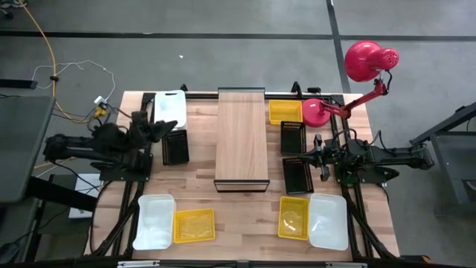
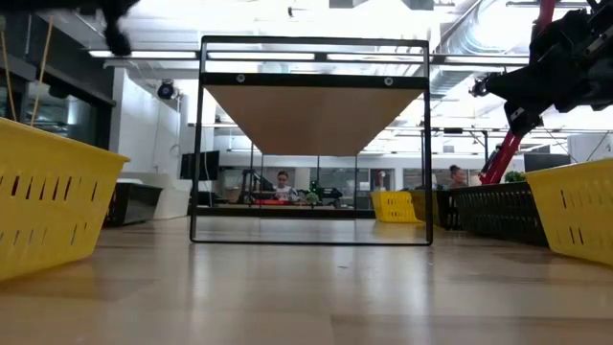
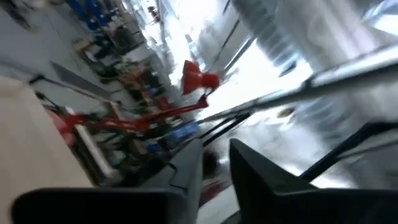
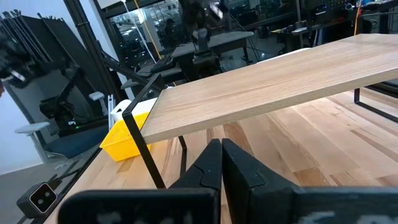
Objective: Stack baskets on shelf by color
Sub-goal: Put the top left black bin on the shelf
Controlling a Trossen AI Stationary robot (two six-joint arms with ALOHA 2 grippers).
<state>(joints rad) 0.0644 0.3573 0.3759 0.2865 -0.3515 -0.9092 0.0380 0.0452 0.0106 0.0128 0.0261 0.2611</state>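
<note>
The shelf (image 1: 241,138) is a light wood board on a dark frame, standing mid-table; it also shows in the low view (image 2: 313,115) and the right wrist view (image 4: 261,87). Baskets rest on the tabletop around it: white (image 1: 169,110) and black (image 1: 175,146) on the left, yellow (image 1: 285,112) and two black (image 1: 292,138) (image 1: 297,176) on the right, and white and yellow pairs at the near edge (image 1: 155,221) (image 1: 193,225) (image 1: 293,217) (image 1: 328,220). My left gripper (image 1: 158,128) (image 3: 216,162) is raised near the far-left white basket, tipped upward, with a narrow gap between its fingers. My right gripper (image 1: 312,156) (image 4: 221,152) is shut and empty, right of the shelf and pointing at it.
A red desk lamp (image 1: 364,63) stands at the table's far right corner, with its base (image 1: 316,112) beside the yellow basket. Bare tabletop (image 1: 242,223) lies between the near basket pairs. People sit in the room beyond the table (image 2: 283,182).
</note>
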